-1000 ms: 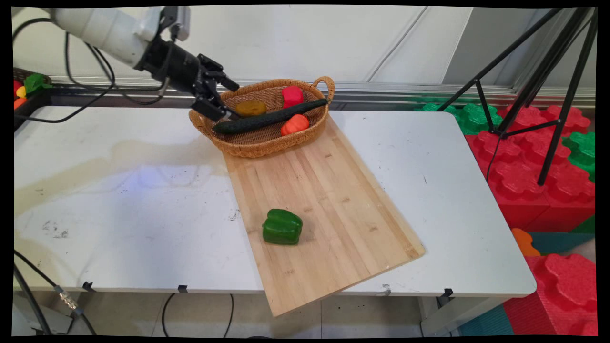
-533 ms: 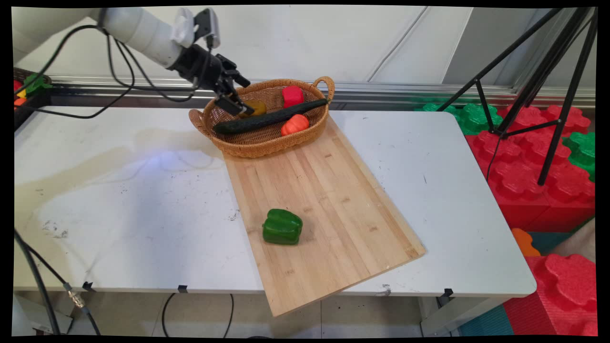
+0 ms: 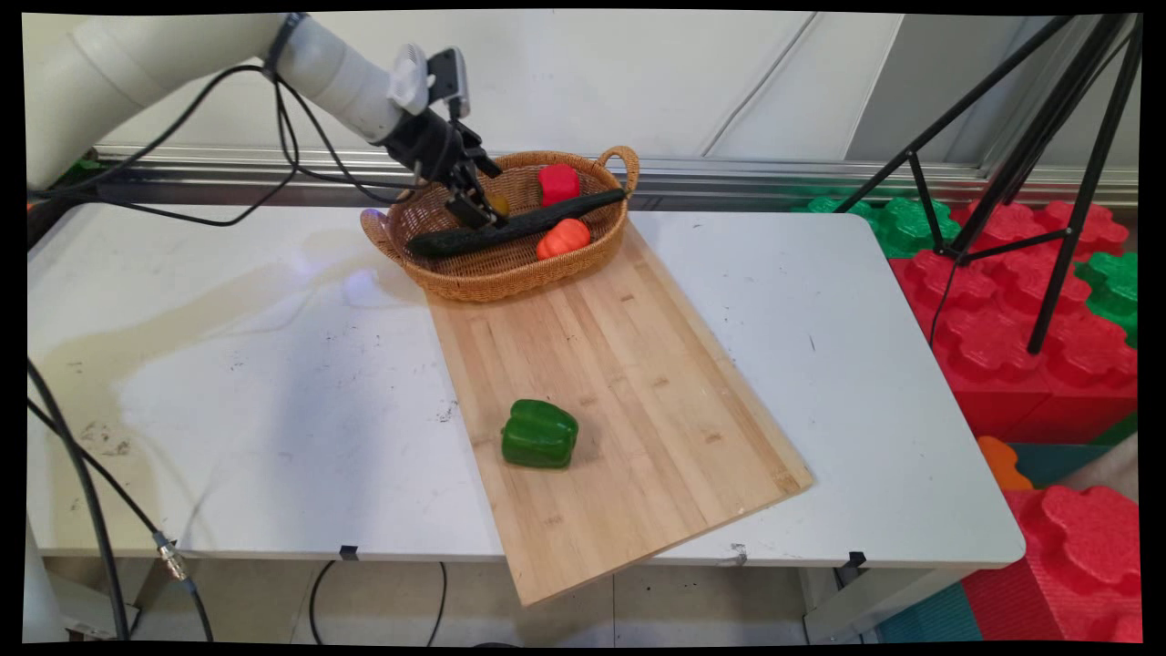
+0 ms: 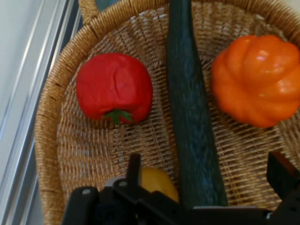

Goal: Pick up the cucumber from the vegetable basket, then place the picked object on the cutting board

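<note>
My gripper (image 3: 480, 208) hangs low inside a woven basket (image 3: 474, 284), open. In the hand view its fingers (image 4: 133, 165) straddle a long dark green cucumber (image 4: 190, 108), which lies between them without being pinched. Left of the cucumber there sits a red tomato (image 4: 115, 86), and right of it an orange pumpkin-shaped fruit (image 4: 258, 77). A yellow item (image 4: 157, 183) lies half hidden under the left finger. From the main view, the cucumber (image 3: 528, 223) crosses the basket diagonally, with the tomato (image 3: 558, 182) behind and the orange fruit (image 3: 563, 239) in front.
The basket rests on the far end of a wooden cutting board (image 3: 638, 364), which lies slanted on the white table (image 3: 228, 410). A green bell pepper (image 3: 539, 434) sits on the board's near part. A black tripod (image 3: 1038, 137) and red and green foam blocks (image 3: 1011, 319) stand to the right.
The gripper has travelled right from the basket's left rim and dropped into the basket, over the cucumber's left part. The yellow item is now mostly hidden behind it.
</note>
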You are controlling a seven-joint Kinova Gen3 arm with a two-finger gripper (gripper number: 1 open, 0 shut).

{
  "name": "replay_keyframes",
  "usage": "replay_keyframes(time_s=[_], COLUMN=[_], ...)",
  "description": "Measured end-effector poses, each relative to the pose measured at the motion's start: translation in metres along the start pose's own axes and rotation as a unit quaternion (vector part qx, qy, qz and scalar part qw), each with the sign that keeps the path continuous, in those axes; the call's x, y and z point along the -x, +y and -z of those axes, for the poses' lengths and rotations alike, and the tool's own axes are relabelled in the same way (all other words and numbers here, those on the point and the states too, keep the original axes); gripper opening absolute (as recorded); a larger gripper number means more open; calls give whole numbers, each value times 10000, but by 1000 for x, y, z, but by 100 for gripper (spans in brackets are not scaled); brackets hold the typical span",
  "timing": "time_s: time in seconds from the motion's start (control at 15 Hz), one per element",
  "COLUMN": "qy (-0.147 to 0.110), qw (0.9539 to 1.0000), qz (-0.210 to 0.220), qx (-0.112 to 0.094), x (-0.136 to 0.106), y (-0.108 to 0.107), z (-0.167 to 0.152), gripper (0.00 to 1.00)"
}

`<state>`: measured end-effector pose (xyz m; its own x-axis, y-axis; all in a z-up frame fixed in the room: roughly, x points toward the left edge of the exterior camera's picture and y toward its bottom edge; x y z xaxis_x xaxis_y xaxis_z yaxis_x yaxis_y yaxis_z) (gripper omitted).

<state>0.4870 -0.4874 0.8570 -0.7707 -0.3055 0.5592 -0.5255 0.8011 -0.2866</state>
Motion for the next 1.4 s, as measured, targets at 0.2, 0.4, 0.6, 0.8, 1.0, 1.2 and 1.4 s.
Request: replay_keyframes(time_s=[0.2,0.4,0.6,0.8,1.0,1.2,1.4], qy=[-129,-227,-293,-307,-287,-281,-277], qw=[9999,9996,9993,9991,9991,9990,9990], qz=[-32,-66,-99,-135,-168,-187,-193], qx=[86,171,231,264,271,291,308], x=[-2,-1,0,0,-1,-1,0], y=[-4,-6,-8,-9,-11,-12,-12], z=[-24,-43,-57,-67,-73,-77,-77], gripper=[100,100,100,100,0,0,0])
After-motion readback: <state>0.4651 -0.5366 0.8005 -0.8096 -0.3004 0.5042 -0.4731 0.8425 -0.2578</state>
